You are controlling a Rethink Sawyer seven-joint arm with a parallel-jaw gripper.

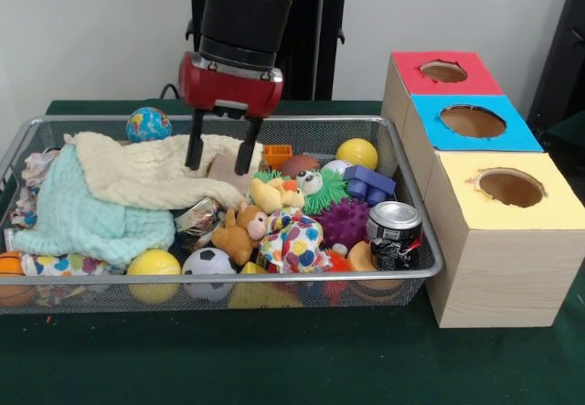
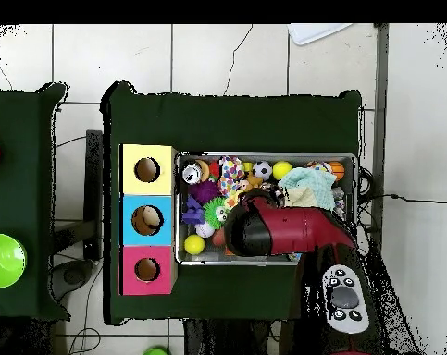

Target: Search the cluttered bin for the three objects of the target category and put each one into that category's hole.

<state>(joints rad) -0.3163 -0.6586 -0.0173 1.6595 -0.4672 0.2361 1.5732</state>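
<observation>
Gripper (image 1: 219, 155) over the bin (image 1: 416, 231), fingers apart, empty, tips at the cream cloth (image 1: 146, 172). No clear bottle plainly visible; a glossy crinkled patch (image 1: 196, 215) under the cloth edge may be one. Blue hole (image 1: 473, 121) is well off to the side. Suggest: pinch the cloth near its edge, drag it aside, expose what's beneath before grasping.

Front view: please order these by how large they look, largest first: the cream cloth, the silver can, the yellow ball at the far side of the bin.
1. Cream cloth, clearly the largest.
2. Silver can.
3. Yellow ball; it lies farther from the camera, so its rank below the can is unsure.
</observation>
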